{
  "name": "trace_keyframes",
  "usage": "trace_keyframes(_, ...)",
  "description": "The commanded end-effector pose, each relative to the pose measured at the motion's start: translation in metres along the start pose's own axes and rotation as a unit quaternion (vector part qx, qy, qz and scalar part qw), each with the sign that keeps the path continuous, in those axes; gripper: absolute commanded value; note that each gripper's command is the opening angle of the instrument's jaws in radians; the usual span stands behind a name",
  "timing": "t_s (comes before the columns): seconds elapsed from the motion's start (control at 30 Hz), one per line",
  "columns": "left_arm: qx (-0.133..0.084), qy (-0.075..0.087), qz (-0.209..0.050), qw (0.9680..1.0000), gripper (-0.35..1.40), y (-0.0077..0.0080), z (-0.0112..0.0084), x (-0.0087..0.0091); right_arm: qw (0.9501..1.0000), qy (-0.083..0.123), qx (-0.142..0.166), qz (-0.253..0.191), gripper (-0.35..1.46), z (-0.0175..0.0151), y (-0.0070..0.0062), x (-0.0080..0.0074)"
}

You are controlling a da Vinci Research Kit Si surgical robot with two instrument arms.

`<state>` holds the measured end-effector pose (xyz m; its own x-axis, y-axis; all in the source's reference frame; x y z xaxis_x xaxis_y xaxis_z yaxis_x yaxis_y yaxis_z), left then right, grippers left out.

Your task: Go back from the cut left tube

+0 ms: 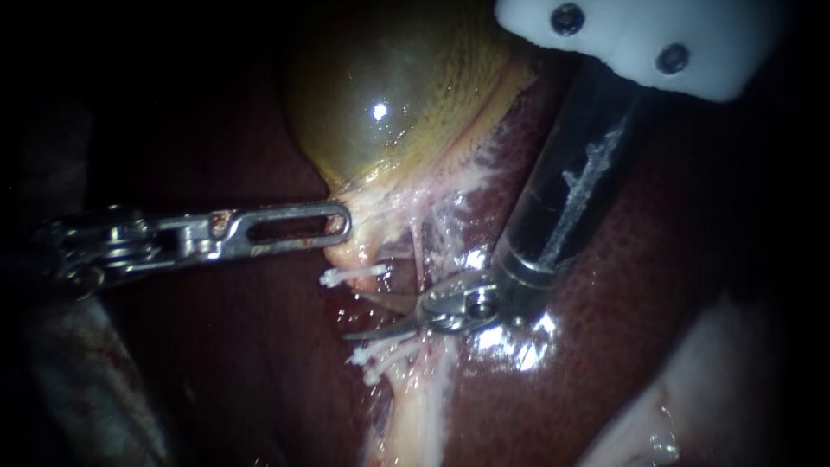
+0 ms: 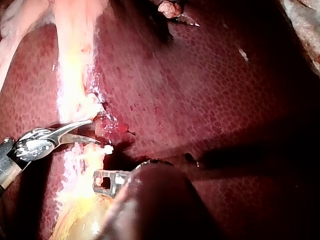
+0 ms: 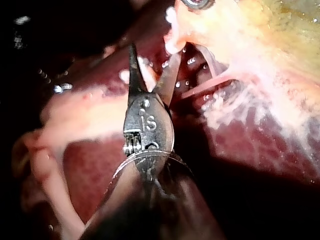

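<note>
- The left tube point(image 1: 361, 258) is cut clean through; it is pale pink, and its two ends lie apart just below the gallbladder point(image 1: 389, 104).
- A white clip point(image 1: 353, 276) sits on the upper end, and more white clips point(image 1: 367, 355) on the lower end, over the liver point(image 1: 605, 329).

text: engraved mark on right instrument point(image 3: 153, 60) | else: none

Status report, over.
Left instrument shut on yellow-green gallbladder. Right instrument: curved blades open between white clips on pale cut left tube. Path back looks clear.
</note>
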<state>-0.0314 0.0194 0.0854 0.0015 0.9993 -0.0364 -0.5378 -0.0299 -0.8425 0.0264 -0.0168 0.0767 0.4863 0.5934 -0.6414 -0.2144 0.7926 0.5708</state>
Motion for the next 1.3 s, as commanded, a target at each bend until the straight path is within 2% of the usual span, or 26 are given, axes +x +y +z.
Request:
trace_keyframes(0.03, 0.0, 0.0, 0.0, 1.0, -0.35, 0.0, 0.0, 0.0, 1.0, 0.0, -0.006, 0.001, 1.3, -0.0005, 0.0, -0.0001)
trace_keyframes(0.17, 0.0, 0.0, 0.0, 1.0, -0.35, -0.0001, 0.0001, -0.0001, 0.9995, 0.004, -0.027, -0.013, 1.31, -0.0028, 0.0002, -0.0006)
trace_keyframes(0.37, 0.0, 0.0, 0.0, 1.0, -0.35, -0.0001, 0.0001, -0.0001, 0.9966, 0.047, -0.064, -0.024, 1.38, -0.0068, 0.0005, -0.0001)
trace_keyframes(0.47, 0.0, 0.0, 0.0, 1.0, -0.35, -0.0001, 0.0001, 0.0, 0.9947, 0.061, -0.078, -0.029, 1.38, -0.0088, 0.0005, 0.0003)
trace_keyframes(0.73, -0.001, 0.0, 0.001, 1.0, -0.35, -0.0006, 0.0001, 0.0001, 0.9916, 0.055, -0.111, -0.038, 1.38, -0.0119, 0.0008, 0.0006)
trace_keyframes(0.97, -0.001, 0.0, 0.002, 1.0, -0.35, -0.001, 0.0003, 0.0, 0.987, 0.057, -0.137, -0.063, 1.41, -0.0144, 0.0011, 0.0008)
trace_keyframes(1.3, -0.001, 0.001, 0.003, 1.0, -0.35, -0.0014, 0.0008, 0.0001, 0.9845, 0.064, -0.143, -0.078, 1.43, -0.0156, 0.0009, 0.0013)
